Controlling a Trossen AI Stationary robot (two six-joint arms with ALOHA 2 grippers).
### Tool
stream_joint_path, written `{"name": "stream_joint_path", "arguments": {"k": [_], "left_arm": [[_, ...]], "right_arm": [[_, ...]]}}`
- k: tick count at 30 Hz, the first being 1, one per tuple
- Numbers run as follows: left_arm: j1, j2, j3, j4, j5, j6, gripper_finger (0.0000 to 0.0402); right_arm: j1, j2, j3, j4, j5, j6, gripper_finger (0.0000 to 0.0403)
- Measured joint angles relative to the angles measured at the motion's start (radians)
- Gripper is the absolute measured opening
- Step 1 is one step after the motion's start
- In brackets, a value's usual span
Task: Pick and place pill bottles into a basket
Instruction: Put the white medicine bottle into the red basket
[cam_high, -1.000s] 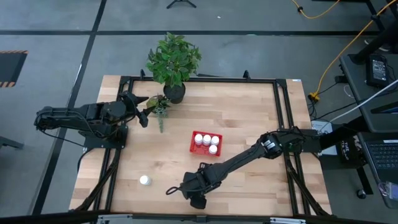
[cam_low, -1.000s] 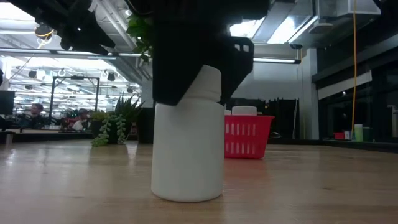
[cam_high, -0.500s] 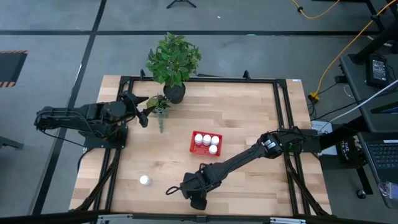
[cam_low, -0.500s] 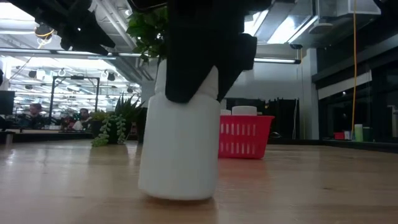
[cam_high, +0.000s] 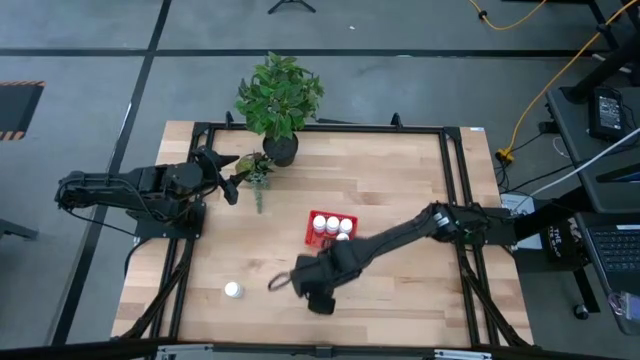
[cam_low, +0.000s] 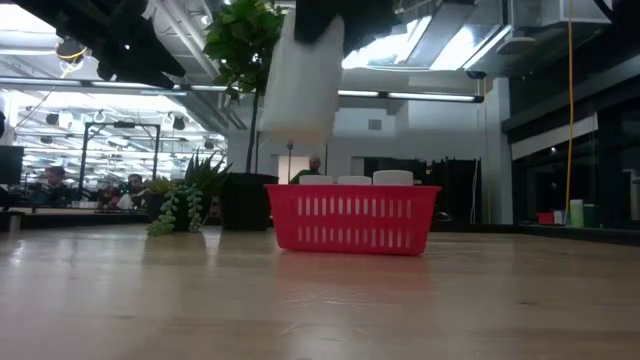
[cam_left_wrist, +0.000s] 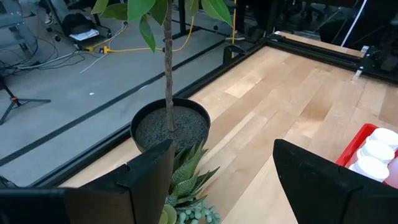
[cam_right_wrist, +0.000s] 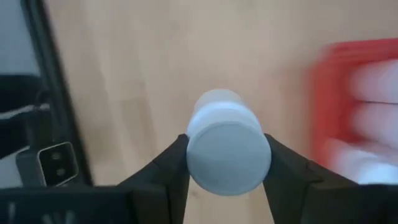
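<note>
Lifted off the wooden tabletop (cam_high: 400, 180) since a second ago, the small white cylindrical pill bottle (cam_low: 298, 80) now hangs in the air in the low view, where before it stood on the boards. The right gripper (cam_right_wrist: 227, 163) has its 2 dark fingers clenched on it — the right wrist view shows the white cap (cam_right_wrist: 228, 157) pinched between them, one finger on each side. In the high view this gripper (cam_high: 318, 281) sits nearer the small bright red rectangular mesh basket (cam_high: 312, 232) than it did, just beside the basket's near-left corner.

That basket rests on the table near its middle, with 4 white bottle caps (cam_high: 333, 224) showing inside it from above; the low view shows their tops just over the red rim (cam_low: 352, 188). 1 more white pill bottle (cam_high: 232, 290) stands alone on the boards, well apart from the basket, toward the front-left.

At the back-left, the left gripper (cam_left_wrist: 221, 180) waits with its fingers parted and nothing between them, just beside a leafy green plant in a dark round pot (cam_high: 281, 148) — unchanged from before.
</note>
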Motion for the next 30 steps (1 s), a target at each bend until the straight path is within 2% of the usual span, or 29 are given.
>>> {"name": "stream_joint_path", "arguments": {"k": [4,9,18,30], "left_arm": [[0.000,0.000,0.000,-0.001,0.000,0.000,0.0267],[0.000,0.000,0.000,0.000,0.000,0.000,0.0267],[0.000,0.000,0.000,0.000,0.000,0.000,0.0267],[0.000,0.000,0.000,0.000,0.000,0.000,0.0267]], "right_arm": [[-0.044,-0.048,0.031,-0.112,0.086,-0.018,0.0155],[-0.107,-0.067,0.029,-0.145,0.097,-0.065,0.0155],[-0.168,-0.067,-0.072,-0.128,0.120,-0.136,0.0155],[-0.168,-0.065,-0.203,-0.018,0.092,-0.157,0.0155]]}}
